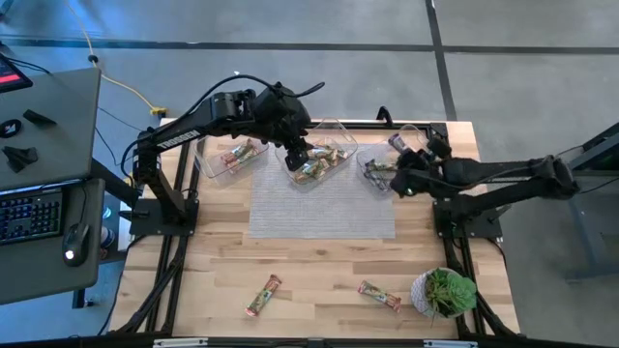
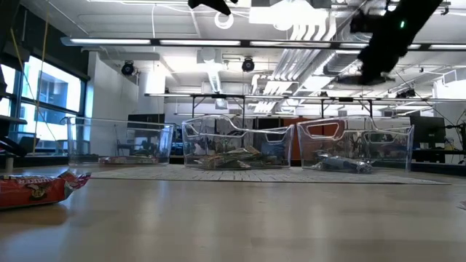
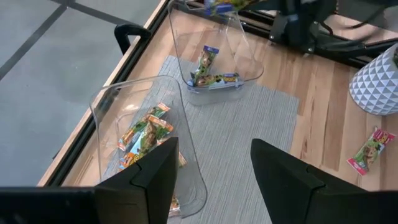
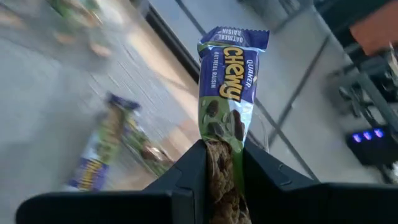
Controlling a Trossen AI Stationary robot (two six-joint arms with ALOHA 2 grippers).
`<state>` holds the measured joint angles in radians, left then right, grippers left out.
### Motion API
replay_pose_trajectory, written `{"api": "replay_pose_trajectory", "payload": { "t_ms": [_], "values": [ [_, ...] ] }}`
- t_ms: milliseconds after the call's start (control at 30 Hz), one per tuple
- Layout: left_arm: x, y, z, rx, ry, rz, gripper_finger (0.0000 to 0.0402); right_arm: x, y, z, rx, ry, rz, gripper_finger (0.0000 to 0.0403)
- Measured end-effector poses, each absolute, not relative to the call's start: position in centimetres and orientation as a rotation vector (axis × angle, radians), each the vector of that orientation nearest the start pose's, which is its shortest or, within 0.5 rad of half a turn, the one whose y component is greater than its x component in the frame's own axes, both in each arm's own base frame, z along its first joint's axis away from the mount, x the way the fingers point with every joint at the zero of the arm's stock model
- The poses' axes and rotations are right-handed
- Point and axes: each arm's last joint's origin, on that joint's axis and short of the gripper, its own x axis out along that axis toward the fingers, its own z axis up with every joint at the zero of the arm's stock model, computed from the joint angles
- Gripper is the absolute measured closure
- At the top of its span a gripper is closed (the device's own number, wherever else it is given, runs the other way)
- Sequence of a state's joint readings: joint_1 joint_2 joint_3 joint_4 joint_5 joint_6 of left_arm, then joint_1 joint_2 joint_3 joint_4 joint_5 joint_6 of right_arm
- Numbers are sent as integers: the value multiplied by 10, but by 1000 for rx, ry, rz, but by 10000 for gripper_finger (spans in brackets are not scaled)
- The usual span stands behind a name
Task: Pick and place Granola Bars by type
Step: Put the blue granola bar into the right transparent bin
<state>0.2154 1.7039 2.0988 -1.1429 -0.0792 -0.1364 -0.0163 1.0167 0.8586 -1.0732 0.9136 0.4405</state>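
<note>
Three clear tubs stand along the far side of a grey mat (image 1: 324, 205). The left tub (image 1: 230, 157) holds red-orange bars, the middle tub (image 3: 146, 134) green-tan bars, and the right tub (image 3: 214, 71) purple bars. My right gripper (image 4: 224, 152) is shut on a purple Chewy bar (image 4: 229, 87) above the right tub (image 1: 379, 170). Over the middle tub (image 1: 319, 160), my left gripper (image 3: 214, 155) hangs open with nothing between its fingers. Two red-orange bars (image 1: 263, 295) (image 1: 379, 295) lie flat on the wood near the front edge. My right gripper pinches one end of the purple bar (image 4: 221, 158) between its two fingers. The rest of the bar sticks out past the fingertips along their line. The fingers slant downward from the table's right side. The bar is lifted clear of the tub and table.
A potted plant in a white pot (image 1: 445, 292) stands at the near right corner, close to one loose bar. A side desk with a keyboard and mouse (image 1: 39, 213) is left of the table. The mat and the wood in front of it lie bare between the tubs and loose bars.
</note>
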Motion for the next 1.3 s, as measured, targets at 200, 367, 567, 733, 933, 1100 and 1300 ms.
{"api": "replay_pose_trajectory", "payload": {
  "t_ms": [200,367,567,733,933,1100,1300],
  "values": [
    [321,73,449,-180,729,332,204,169,-58,255,-57,983,-922,332],
    [320,72,449,-180,731,331,204,164,-84,238,13,1007,-925,332],
    [320,72,449,-180,732,332,204,163,-106,228,158,1058,-816,332],
    [320,72,449,-181,732,331,204,165,-122,214,274,1105,-676,332],
    [320,73,449,-181,732,332,204,168,-136,192,342,1210,-677,331],
    [320,73,449,-181,732,332,204,171,-143,176,374,1291,-677,331],
    [320,72,449,-181,732,332,204,174,-148,165,313,1359,-707,331]
  ]
}}
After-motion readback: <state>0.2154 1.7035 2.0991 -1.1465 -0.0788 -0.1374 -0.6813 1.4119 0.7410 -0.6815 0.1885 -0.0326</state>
